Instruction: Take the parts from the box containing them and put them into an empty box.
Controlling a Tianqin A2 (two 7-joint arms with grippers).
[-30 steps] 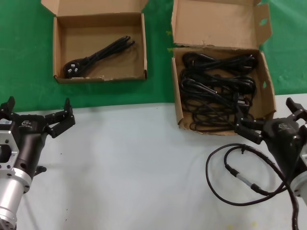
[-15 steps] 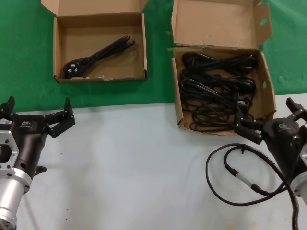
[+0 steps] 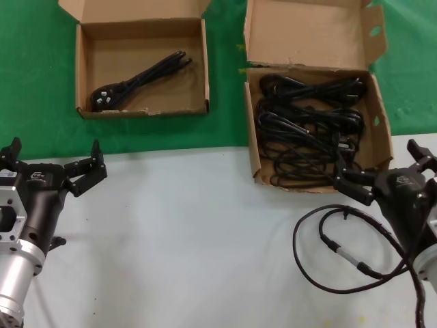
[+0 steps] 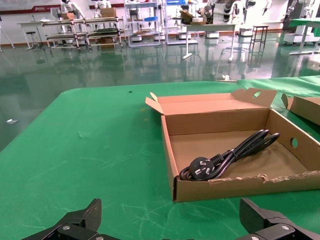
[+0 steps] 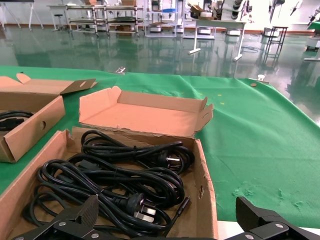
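One power cord (image 3: pixel 140 80) lies in the smaller box (image 3: pixel 82 75), the remaining cords (image 3: pixel 307 130) still heaped in the larger box (image 3: pixel 379 130); right gripper (image 3: pixel 379 179) hovers spread at its near edge, left gripper (image 3: pixel 54 164) spread, empty, over the table (image 3: pixel 191 239).

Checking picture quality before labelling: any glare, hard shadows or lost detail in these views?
Head view: even light, soft shadows; the black cords merge into one dark tangle. Both wrist views: shiny hall floor reflects ceiling lights; single cord stays crisp.
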